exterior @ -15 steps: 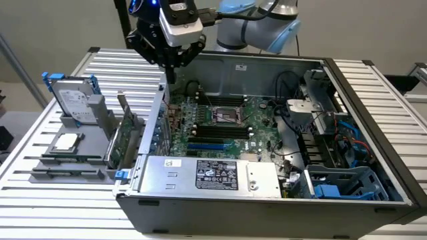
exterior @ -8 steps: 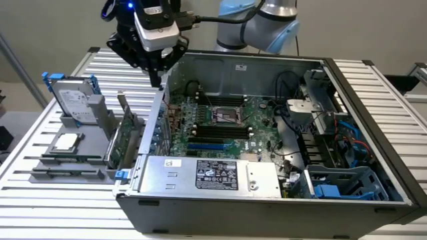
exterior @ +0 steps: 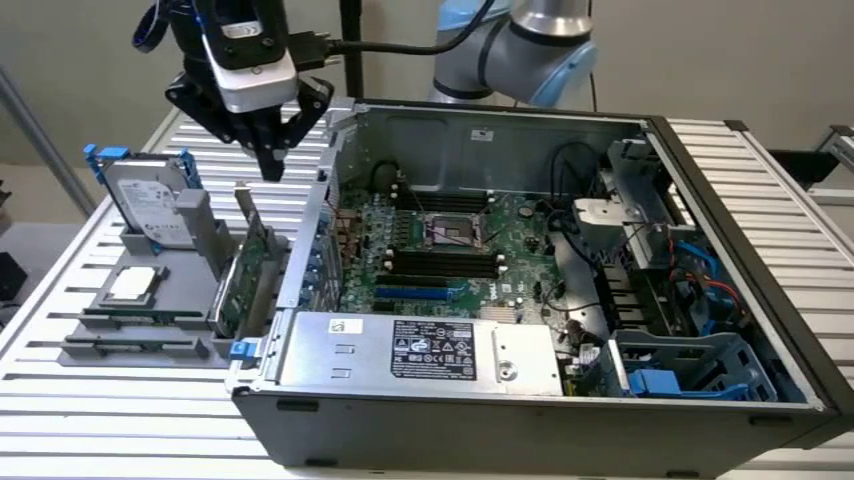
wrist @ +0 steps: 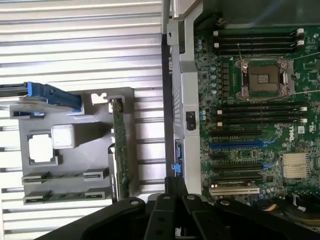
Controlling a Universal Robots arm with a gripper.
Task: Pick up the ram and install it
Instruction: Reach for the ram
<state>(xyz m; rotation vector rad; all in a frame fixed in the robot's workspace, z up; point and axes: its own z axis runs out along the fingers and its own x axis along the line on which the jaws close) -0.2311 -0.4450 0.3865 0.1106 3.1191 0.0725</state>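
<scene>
Exterior view: your gripper point(exterior: 272, 165) hangs pinched together and empty, well apart from the ram point(exterior: 130, 318) lying in the grey tray point(exterior: 187, 352). Wrist view: the ram point(wrist: 65, 176) looks light, stiff and fragile, so grip its long edges.

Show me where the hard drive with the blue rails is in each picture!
Exterior view: the hard drive stands upright at the far end of the grey holder, on the exterior view's left.
Wrist view: the hard drive is edge-on, blue rail showing, at one end of that holder.
Shared landmark: the green expansion card standing in the holder.
</scene>
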